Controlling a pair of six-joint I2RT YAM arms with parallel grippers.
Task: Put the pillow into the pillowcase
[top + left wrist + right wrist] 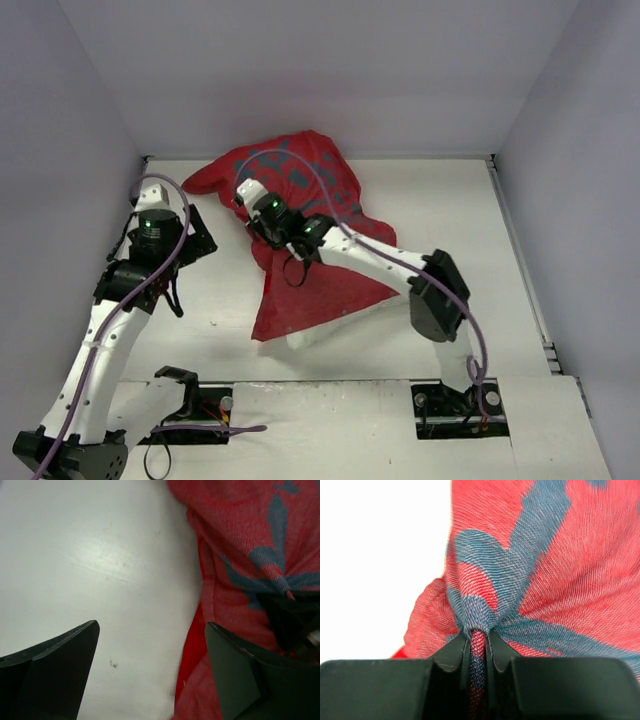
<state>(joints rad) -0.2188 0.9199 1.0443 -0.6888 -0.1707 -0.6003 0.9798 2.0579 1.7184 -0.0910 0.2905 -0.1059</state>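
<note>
Your right gripper (478,647) was clamped on a narrow pleat of the pillowcase (560,555). Its two fingers (455,652) nearly met, with the red-and-blue cloth bunched between them. Fabric fanned out from that pinch in tight creases. From above, the grip sat at the far left part of the cover, on its duller side with the bluish patches. The right arm (380,265) reached to it across the cloth from its base at the near right.

Your left gripper (151,627) stood wide, with nothing between its fingers. It hung over the bare white table (90,555) just left of the pillowcase. In its own camera its right finger (235,680) lay over the cloth's edge, though you could not tell from that view whether it touched. The same camera caught the right gripper's dark fingers at the right margin, with the cloth gathered into them.

You had the pillowcase lying rumpled in the middle of the table, running from the far edge toward you and flaring wider at its near end. The pillow (325,335) was at that near end. Only a white strip of it showed along the lower right hem, and you could not tell whether it was inside the cover or merely beneath it.
</note>
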